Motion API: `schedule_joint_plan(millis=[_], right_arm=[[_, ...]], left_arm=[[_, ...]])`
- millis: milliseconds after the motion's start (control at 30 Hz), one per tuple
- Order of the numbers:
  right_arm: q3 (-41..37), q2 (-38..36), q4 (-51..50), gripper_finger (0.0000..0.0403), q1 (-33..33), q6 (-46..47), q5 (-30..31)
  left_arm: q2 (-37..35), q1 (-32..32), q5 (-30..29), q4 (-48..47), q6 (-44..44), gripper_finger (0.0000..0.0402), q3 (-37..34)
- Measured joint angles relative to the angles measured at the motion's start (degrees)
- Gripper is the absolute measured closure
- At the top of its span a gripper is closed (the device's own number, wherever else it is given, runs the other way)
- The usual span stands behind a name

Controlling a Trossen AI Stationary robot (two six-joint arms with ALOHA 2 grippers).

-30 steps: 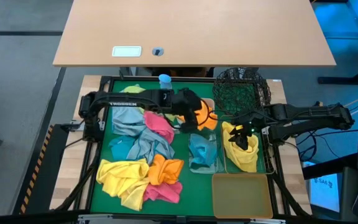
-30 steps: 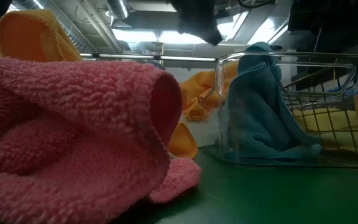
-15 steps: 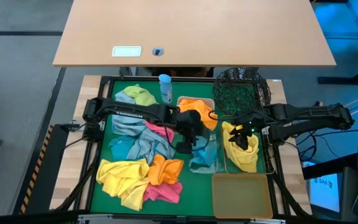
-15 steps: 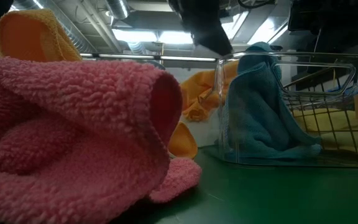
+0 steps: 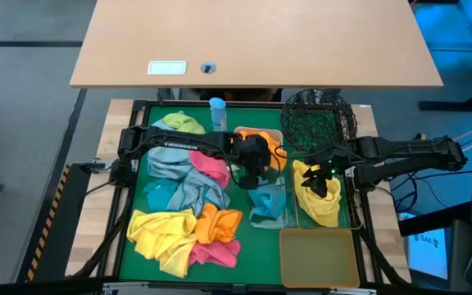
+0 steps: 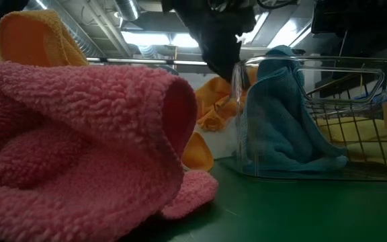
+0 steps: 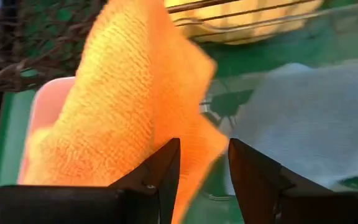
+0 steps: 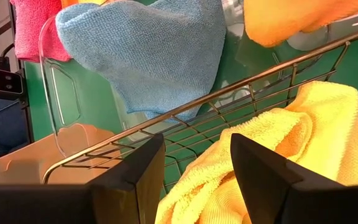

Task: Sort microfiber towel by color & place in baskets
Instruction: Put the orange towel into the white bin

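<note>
The left gripper (image 7: 204,146) hangs with its fingers apart. A corner of the orange towel (image 7: 135,99) dangles into the gap, and nothing looks pinched. That towel lies just ahead of it, draped over the white tub (image 5: 240,131), probably because orange is collected there. Just beside the gripper stands the clear tub (image 5: 281,220) with one teal towel (image 5: 265,201). The right gripper (image 8: 197,140), also spread and empty, hovers right over the yellow towel (image 5: 322,205) in the wire basket (image 5: 347,205), as if waiting. I count five containers, including the empty black mesh basket (image 5: 318,119) and amber tub (image 5: 318,256). Three towels are sorted, one per colour. About eight more lie unsorted on the tabletop (image 5: 244,246) behind the left gripper: two pink, two grey-blue, and one each of orange, yellow, teal and green.
</note>
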Motion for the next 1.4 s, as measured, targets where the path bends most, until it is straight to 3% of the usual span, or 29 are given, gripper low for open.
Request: schedule_joint_plan(millis=[567, 933, 1400], right_arm=[[0.0, 0.0, 0.01, 0.0219, 0.0, 0.0, 0.01], [0.0, 0.0, 0.01, 0.0219, 0.0, 0.0, 0.29], [0.01, 0.0, -0.13, 0.0219, 0.0, 0.0, 0.96]], left_arm=[[1.4, 9.35, 0.27, 3.91, -0.56, 0.0272, 0.02], [8.42, 9.57, 0.62, 4.11, -0.11, 0.0272, 0.02], [10.12, 11.3, 4.62, 4.5, -0.28, 0.0272, 0.09]])
